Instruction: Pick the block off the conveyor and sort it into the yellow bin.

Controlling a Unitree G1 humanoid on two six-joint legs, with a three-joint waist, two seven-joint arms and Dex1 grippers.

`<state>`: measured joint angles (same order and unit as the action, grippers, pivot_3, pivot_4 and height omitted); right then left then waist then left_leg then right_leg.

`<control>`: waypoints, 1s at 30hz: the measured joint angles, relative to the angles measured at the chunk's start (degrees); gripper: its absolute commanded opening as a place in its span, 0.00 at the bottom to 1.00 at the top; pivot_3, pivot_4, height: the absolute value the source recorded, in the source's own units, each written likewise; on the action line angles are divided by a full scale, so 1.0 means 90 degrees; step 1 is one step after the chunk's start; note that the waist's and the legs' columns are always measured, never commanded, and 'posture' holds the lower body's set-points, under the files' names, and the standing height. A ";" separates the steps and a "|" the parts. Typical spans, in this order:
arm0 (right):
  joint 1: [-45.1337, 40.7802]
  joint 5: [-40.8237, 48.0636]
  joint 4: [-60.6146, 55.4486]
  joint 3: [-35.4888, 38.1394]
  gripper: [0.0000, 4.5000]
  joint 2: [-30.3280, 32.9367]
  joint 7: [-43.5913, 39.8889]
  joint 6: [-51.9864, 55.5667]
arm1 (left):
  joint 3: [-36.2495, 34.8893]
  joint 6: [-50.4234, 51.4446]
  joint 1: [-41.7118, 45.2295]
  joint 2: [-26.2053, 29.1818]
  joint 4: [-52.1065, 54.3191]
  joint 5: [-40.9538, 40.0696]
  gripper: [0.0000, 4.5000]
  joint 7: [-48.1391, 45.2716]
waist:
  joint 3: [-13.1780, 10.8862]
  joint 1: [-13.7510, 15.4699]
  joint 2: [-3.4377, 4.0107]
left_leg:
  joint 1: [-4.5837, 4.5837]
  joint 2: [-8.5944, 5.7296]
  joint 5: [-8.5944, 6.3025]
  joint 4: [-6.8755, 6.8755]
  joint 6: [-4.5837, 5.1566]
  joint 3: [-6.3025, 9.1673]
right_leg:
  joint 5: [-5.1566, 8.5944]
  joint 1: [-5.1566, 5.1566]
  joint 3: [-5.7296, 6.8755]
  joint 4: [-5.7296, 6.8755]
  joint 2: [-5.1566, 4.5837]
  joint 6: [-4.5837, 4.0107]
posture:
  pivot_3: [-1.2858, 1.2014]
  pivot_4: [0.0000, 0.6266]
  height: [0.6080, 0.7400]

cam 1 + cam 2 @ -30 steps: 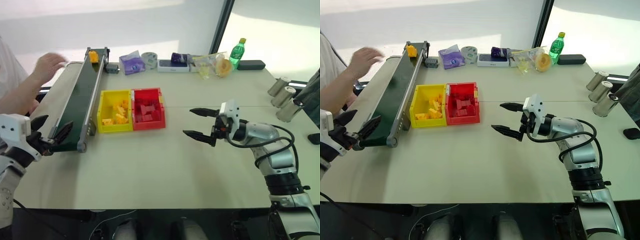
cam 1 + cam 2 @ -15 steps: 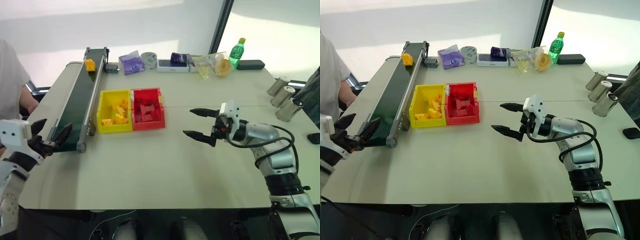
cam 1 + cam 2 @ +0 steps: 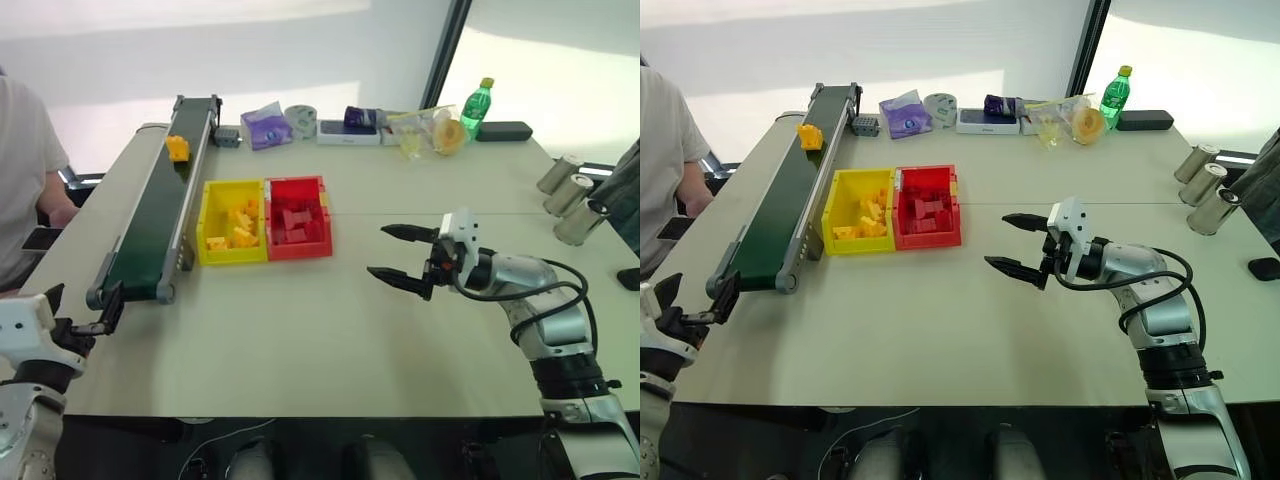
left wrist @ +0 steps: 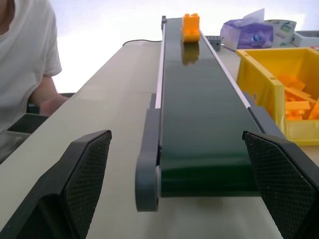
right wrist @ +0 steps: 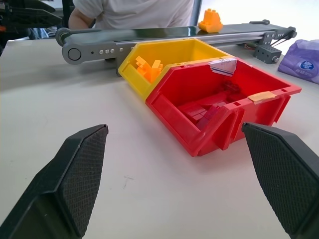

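Head view: block (image 3: 177, 148) riding far up the belt (image 3: 150, 235), well apart from the left pincer (image 3: 82, 309), which hangs wide open and empty just off the belt's near end; right pincer (image 3: 400, 255) also spread wide, holding nothing, over bare bench (image 3: 300, 330) to the right of the red bin (image 3: 296, 217). Yellow bin (image 3: 231, 222) beside the belt, touching the red one, with loose yellow pieces inside; red bin with red pieces

Left wrist view: block (image 4: 190, 26) upright at the belt's far end, studded on top. Probably light, rigid, smooth plastic; best pinched across two flat opposite sides, below the studs

Right wrist view: both bins open-topped and partly filled, person seated behind the belt
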<state>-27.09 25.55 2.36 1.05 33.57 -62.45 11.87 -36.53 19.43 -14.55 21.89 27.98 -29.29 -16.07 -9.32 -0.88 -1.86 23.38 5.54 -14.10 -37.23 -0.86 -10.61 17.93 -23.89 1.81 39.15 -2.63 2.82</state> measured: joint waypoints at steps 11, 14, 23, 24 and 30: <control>0.0000 0.0000 0.0003 -0.0001 1.00 -0.0001 0.0007 -0.0012 | 0.0193 0.0038 0.0294 0.0091 0.0000 -0.0065 0.99 -0.0012 | 0.0000 -0.0010 0.0000 | 0.0000 0.0000 0.0001 0.0000 -0.0002 0.0000 | 0.0000 0.0000 0.0000 0.0000 0.0001 0.0000 | 0.52 0.24 1.00; 0.0000 0.0000 0.0003 -0.0001 1.00 -0.0002 0.0008 -0.0012 | 0.0213 0.0079 0.0443 0.0150 -0.0021 -0.0141 0.99 -0.0018 | 0.0000 -0.0007 0.0000 | 0.0000 0.0000 0.0002 0.0000 -0.0003 0.0000 | 0.0000 0.0000 0.0000 0.0000 0.0002 0.0000 | 0.52 0.24 1.00; -0.0003 -0.0002 0.0006 -0.0005 1.00 -0.0063 0.0008 -0.0032 | 0.0573 0.0788 0.1256 0.0589 -0.0196 -0.0128 0.99 0.0194 | 0.0000 0.0000 0.0000 | 0.0000 0.0000 0.0007 0.0000 -0.0013 0.0000 | -0.0001 0.0001 0.0001 0.0000 0.0004 0.0001 | 0.52 0.24 1.00; -0.0004 -0.0003 0.0006 -0.0006 1.00 -0.0070 0.0009 -0.0033 | 0.0683 0.0983 0.1457 0.0722 -0.0303 -0.0118 0.99 0.0231 | 0.0000 0.0003 0.0000 | 0.0000 0.0000 0.0011 0.0000 -0.0018 0.0000 | -0.0001 0.0001 0.0001 0.0000 0.0005 0.0001 | 0.52 0.24 1.00; -0.0018 -0.0005 0.0002 -0.0012 1.00 -0.0100 0.0021 -0.0025 | 0.0928 0.1562 0.2713 0.1111 -0.1356 -0.0057 0.99 0.0314 | 0.0000 0.0017 0.0000 | 0.0000 -0.0001 0.0014 -0.0001 -0.0024 -0.0001 | -0.0001 0.0000 0.0003 0.0000 0.0008 0.0002 | 0.52 0.24 1.00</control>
<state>-27.25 25.50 2.38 0.94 32.67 -62.26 11.64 -28.18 33.49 9.87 31.89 15.78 -29.80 -13.25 -9.32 -0.72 -1.85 23.38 5.53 -13.97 -37.23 -1.08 -10.62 17.92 -23.89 1.83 39.15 -2.56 2.84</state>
